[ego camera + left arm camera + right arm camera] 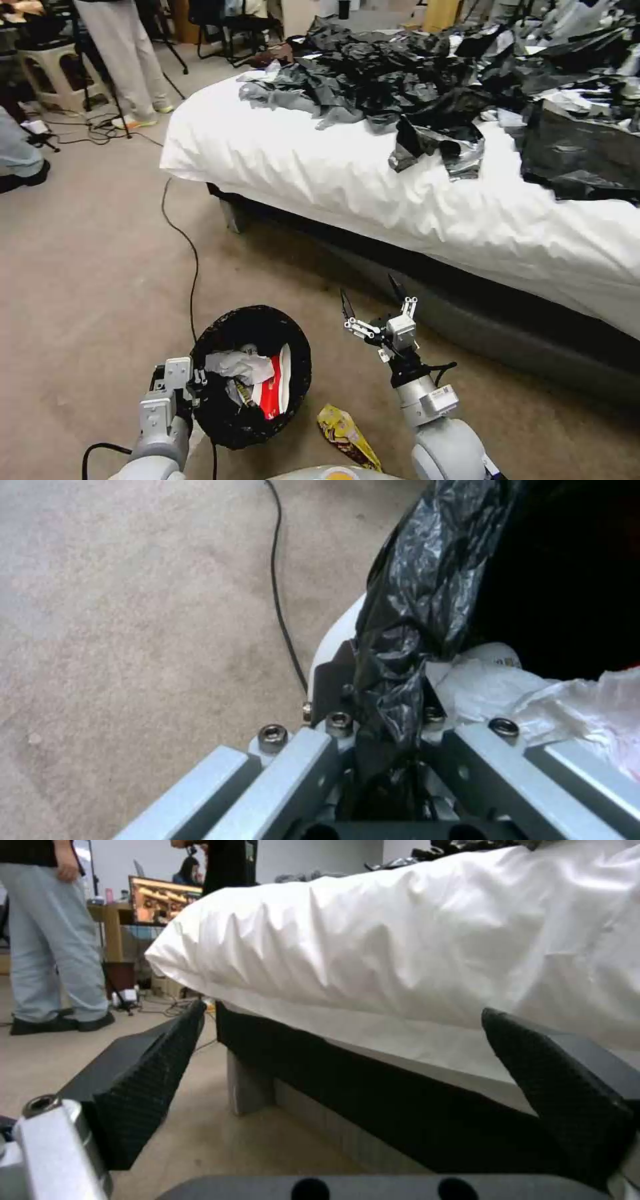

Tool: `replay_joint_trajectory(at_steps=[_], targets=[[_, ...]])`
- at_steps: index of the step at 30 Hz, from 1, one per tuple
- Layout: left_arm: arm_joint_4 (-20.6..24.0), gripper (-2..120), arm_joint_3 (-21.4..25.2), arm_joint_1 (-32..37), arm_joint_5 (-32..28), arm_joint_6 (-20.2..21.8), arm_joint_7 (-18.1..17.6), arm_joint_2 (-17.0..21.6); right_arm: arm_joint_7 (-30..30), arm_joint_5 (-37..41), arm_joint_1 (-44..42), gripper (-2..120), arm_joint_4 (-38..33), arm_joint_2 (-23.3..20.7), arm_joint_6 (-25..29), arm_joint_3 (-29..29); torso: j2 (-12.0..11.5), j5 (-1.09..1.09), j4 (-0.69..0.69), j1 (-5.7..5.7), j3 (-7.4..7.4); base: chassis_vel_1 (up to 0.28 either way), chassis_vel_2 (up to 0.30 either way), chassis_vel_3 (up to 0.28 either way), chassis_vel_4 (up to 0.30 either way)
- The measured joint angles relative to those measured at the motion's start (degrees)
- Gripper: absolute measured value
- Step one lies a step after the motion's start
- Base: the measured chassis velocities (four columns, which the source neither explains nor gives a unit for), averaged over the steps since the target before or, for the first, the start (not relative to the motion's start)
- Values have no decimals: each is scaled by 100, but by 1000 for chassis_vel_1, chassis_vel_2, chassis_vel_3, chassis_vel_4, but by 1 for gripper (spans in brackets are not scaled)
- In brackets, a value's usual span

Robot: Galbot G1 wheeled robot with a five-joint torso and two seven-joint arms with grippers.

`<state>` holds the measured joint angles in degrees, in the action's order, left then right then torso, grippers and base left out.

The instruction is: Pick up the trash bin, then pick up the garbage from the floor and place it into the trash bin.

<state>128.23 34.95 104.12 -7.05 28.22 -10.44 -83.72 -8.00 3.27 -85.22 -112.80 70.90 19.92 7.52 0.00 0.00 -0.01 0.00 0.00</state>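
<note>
Left tool point(195, 387) clamped; right tool point(373, 301) spread wide, raised

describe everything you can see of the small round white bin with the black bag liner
The small round white plastic bin is lined with a crinkly black plastic bag folded over its rim. It is upright, mouth open towards the head camera. Inside lie crumpled white tissue and a red-and-white paper carton. The left gripper is shut on its rim at the near left, pinching bag and wall.
</note>
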Motion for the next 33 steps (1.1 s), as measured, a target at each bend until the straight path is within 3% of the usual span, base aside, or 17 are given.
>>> replay_joint_trajectory(at_steps=[17, 33], targets=[[-36, 0, 6, -12, -3, -9, -5, -5, -8, -3, 0, 100, 26, 17, -35, 1, 0, 0, 1, 0, 0, 13, -10, -12, 9], [-38, 0, 23, -23, -14, -11, -7, -4, -3, -9, 62, 100, 83, 31, 43, 8, 0, -1, 1, -1, -1, 166, -181, -176, 171]])
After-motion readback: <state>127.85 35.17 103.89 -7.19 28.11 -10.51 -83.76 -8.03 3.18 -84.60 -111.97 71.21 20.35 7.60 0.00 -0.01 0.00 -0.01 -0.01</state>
